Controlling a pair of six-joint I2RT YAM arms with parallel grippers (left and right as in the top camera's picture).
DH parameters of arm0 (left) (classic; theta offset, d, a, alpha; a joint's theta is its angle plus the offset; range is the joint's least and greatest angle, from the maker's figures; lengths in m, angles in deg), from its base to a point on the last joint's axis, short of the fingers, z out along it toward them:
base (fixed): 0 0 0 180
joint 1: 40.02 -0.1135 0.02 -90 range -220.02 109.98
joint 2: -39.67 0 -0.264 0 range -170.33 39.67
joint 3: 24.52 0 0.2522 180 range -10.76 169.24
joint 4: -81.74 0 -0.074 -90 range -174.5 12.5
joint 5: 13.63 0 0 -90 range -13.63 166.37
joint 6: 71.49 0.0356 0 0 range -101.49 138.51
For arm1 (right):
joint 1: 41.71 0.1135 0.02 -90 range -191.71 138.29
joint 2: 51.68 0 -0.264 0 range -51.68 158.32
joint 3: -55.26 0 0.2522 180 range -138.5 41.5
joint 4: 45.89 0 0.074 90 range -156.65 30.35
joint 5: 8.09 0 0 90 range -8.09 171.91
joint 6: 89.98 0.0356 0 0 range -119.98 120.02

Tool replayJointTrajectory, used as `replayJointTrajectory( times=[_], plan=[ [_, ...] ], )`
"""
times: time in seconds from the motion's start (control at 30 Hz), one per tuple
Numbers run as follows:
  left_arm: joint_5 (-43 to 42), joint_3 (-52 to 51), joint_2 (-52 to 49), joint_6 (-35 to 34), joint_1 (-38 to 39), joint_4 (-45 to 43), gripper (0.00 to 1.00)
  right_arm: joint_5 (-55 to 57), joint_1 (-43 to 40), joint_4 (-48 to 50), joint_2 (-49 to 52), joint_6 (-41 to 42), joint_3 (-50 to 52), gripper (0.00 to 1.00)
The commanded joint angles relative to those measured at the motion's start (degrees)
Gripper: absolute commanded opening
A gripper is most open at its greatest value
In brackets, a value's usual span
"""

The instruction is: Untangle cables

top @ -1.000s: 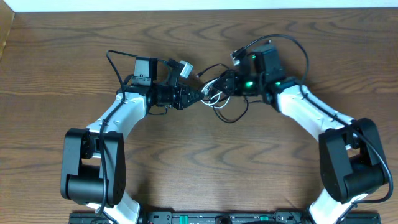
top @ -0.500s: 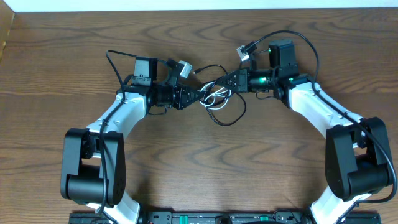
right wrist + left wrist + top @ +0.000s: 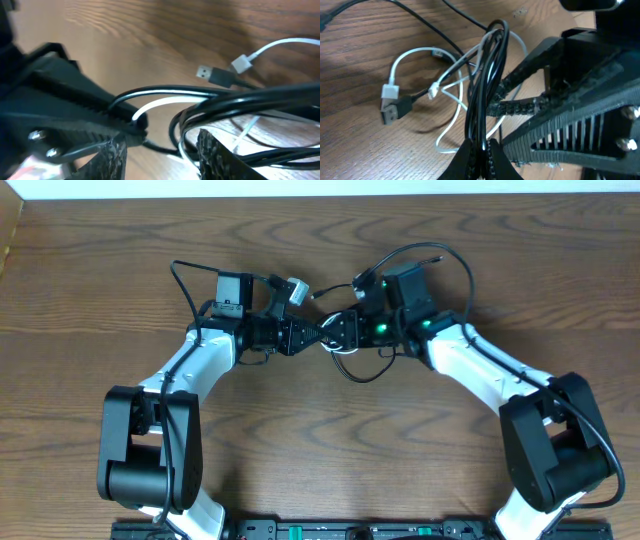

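Overhead view: the wooden table point(image 3: 100, 260) fills the frame, with the left arm point(image 3: 195, 360) and right arm point(image 3: 470, 360) bending in to meet nose to nose just above centre. The left gripper point(image 3: 310, 335) is clamped tight on the cables point(image 3: 484, 80), and its wrist view shows several black strands pinched between its tips (a proper bite, that). The right gripper point(image 3: 162, 147) faces it at close quarters. Its jaws stand apart, the black strands run across the gap, and nothing is squeezed. The bundle sits between the two grippers, loose loops spilling onto the table on the robot's side. A white cable point(image 3: 400, 57) curls through the black ones, and a small black USB plug point(image 3: 395, 111) lies against its white connector.
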Motion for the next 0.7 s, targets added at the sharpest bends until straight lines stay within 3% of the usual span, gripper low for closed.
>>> replayJointTrajectory(
  times=[0.0, 0.4, 0.43, 0.53, 0.67],
  plan=[
    [-0.37, 0.09, -0.83, 0.31, -0.17, 0.15, 0.08, 9.40, 1.38, 0.48, 0.66, 1.22, -0.11, 0.43],
    [-0.52, 0.09, -0.83, 0.31, -0.17, 0.15, 0.07, 12.50, 1.51, 4.59, 4.31, 4.46, -0.11, 0.38],
    [-0.50, 0.09, -0.83, 0.31, -0.17, 0.15, 0.07, 12.24, 1.49, 5.09, 4.66, 4.50, -0.11, 0.35],
    [-0.48, 0.09, -0.83, 0.33, -0.17, 0.17, 0.08, 10.38, 1.29, 6.45, 4.74, 4.48, -0.11, 0.08],
    [0.17, 0.09, -0.83, 0.35, -0.17, 0.17, 0.07, 4.13, -0.07, 10.51, 4.66, 4.46, -0.11, 0.03]
  ],
)
